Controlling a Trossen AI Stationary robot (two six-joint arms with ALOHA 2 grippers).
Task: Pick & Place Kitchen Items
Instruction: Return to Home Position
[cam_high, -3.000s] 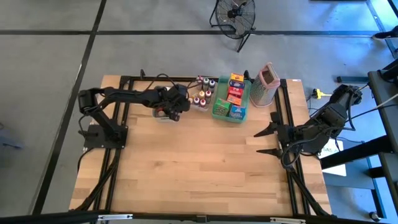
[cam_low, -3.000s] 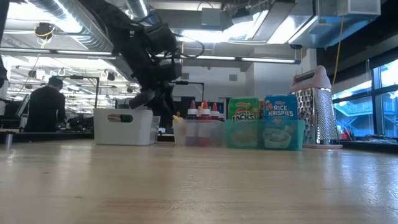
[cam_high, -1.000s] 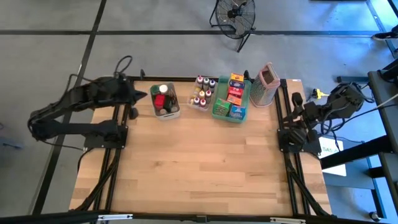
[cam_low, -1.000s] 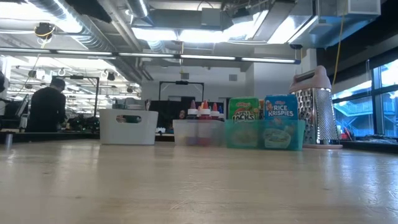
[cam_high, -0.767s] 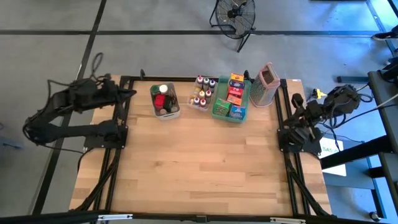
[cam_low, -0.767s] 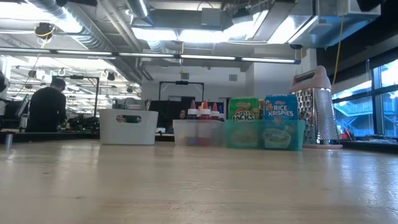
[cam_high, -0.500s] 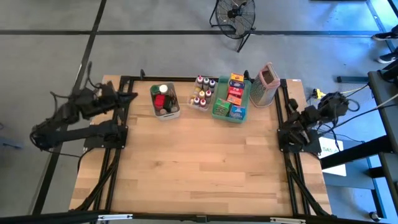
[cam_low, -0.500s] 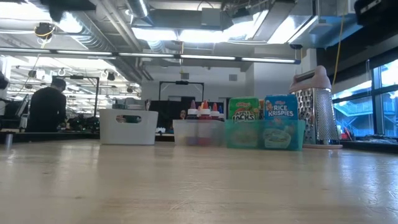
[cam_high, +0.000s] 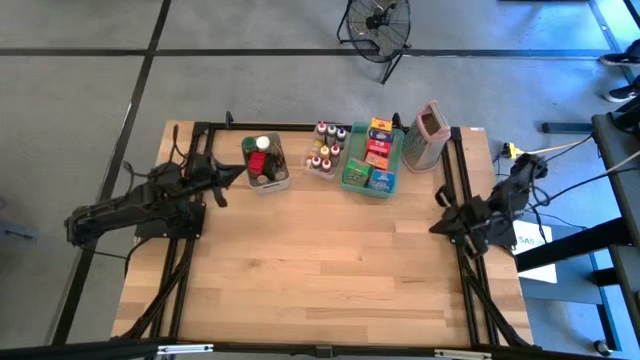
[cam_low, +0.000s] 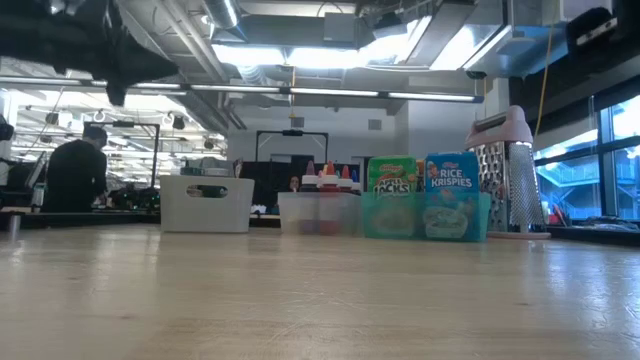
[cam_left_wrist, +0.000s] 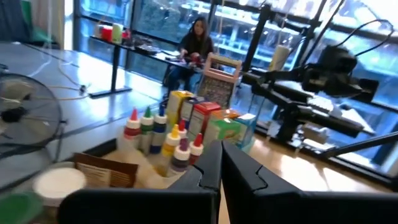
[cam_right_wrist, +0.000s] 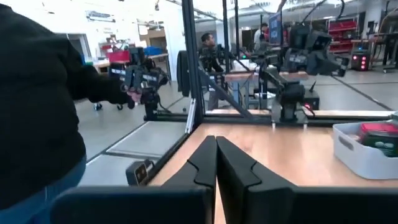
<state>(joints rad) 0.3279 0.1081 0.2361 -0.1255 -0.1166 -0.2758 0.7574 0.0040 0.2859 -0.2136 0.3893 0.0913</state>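
Note:
The kitchen items stand in a row along the table's far edge. Small round jars fill a white bin (cam_high: 265, 160), tiny bottles with coloured caps (cam_high: 326, 148) stand in a clear bin, and small food boxes (cam_high: 375, 152) stand in a green tray (cam_high: 352, 180). My left gripper (cam_high: 240, 172) is shut and level, just left of the white bin and pointing at it; its wrist view shows the bottles (cam_left_wrist: 163, 138) ahead. My right gripper (cam_high: 437, 226) is shut and empty over the table's right edge, pointing left.
A tall pinkish box grater (cam_high: 427, 135) stands right of the green tray. Black frame rails (cam_high: 190, 260) run along the table's left and right sides. The bare wooden top (cam_high: 320, 260) spreads from the row of bins to the near edge. People show in the room beyond.
Both arms have moved and their grippers have tipped level. My left gripper has risen and gone left, away from the white bin. My right gripper has sunk and turned over the table's right side.

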